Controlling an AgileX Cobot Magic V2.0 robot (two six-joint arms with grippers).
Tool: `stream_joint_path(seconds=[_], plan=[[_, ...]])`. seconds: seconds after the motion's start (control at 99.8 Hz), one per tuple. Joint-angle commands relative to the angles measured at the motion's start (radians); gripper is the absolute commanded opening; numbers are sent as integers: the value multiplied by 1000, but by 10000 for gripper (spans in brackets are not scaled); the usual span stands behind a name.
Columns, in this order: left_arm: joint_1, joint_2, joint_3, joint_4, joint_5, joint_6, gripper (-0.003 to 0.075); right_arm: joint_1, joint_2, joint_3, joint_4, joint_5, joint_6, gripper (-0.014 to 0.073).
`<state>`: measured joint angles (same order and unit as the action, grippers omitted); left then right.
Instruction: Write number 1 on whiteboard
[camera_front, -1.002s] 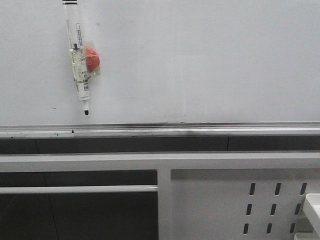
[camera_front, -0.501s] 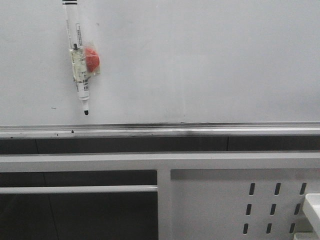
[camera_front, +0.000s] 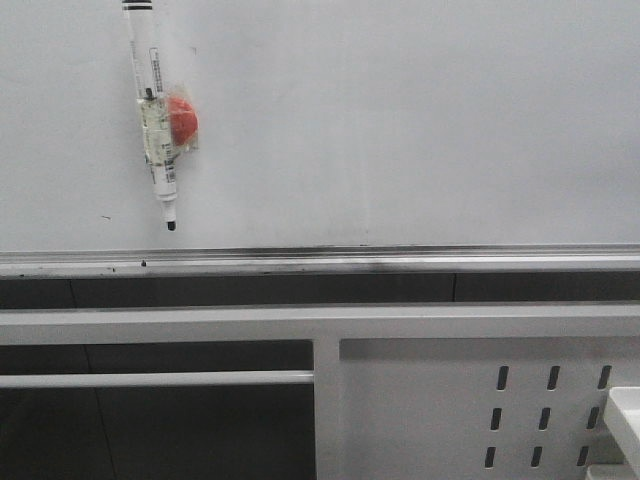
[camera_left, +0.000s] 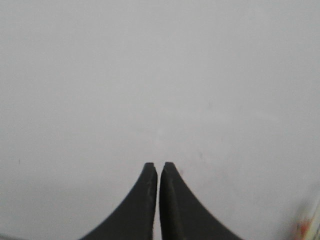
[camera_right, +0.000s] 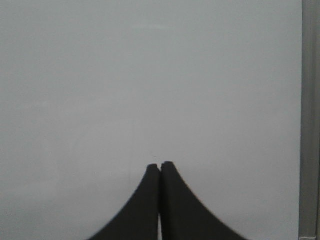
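Barely started: no stroke on board yet

Left gripper (camera_left: 158, 167) has its black curved jaws closed, tips nearly touching w/ only a hairline gap, nothing between them. Right gripper (camera_right: 160, 166) likewise pressed together & empty. Both wrist views show bare board beyond the tips.

Outward, front view: large flat glossy white whiteboard (camera_front: 400, 130) w/ silver metal rail (camera_front: 400, 262) along its lower edge fills the upper half of the frame. No number 1 visible anywhere on it, only faint smudges & tiny specks.

Upper left of frame: white-barrelled marker w/ black tip (camera_front: 156, 130) hangs tip-down on the board, taped beside a small red round magnet-like blob (camera_front: 182, 118). Neither arm shows in this view.

Judgement: nothing done so far. Left to do: fetch marker, draw vertical stroke.
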<state>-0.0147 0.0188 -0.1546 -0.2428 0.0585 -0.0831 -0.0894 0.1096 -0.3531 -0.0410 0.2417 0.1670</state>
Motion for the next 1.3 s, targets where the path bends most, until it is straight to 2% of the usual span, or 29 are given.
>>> stream_joint_path(seconds=[0.0, 0.11, 0.19, 0.26, 0.311, 0.361, 0.461, 0.541, 0.591, 0.792, 0.942, 1.092, 1.162, 1.292], plan=[[-7, 22, -36, -23, -210, 4, -20, -2, 52, -41, -7, -64, 3, -69], [-7, 22, -36, 26, -229, 4, -20, -2, 57, -41, -2, -55, 3, -69], [-7, 26, -36, 44, -193, 4, -19, -2, 57, -41, -2, -43, 3, -69], [-18, 30, -36, 97, -177, 4, 8, -2, 58, -41, -2, -26, 3, -69], [-40, 40, -36, 163, -182, 4, 71, -2, 58, -41, -2, -9, 3, -69], [-65, 49, -36, 224, -191, 4, 169, -2, 58, -41, 0, 14, 3, -69], [-129, 91, -35, 278, -227, 4, 418, -2, 58, -32, -4, 26, 3, -69], [-174, 144, -35, 278, -279, -2, 506, -2, 58, -30, -10, 26, 3, -69], [-205, 183, -35, 279, -309, -2, 503, -2, 58, -30, 6, 27, 3, -69], [-284, 416, -35, 279, -414, -4, 400, 11, 58, -30, 27, 74, 3, -69], [-355, 598, -35, 279, -573, -61, 396, 11, 58, -30, 41, 119, 3, -69], [-459, 794, -35, 281, -709, -61, 396, 11, 58, -30, 41, 154, 3, -69], [-513, 877, -28, 276, -816, -61, 396, 11, 58, -30, 41, 165, 3, -69], [-584, 1065, -2, 225, -1107, -61, 396, 17, 58, -30, 72, 157, 3, -69]])
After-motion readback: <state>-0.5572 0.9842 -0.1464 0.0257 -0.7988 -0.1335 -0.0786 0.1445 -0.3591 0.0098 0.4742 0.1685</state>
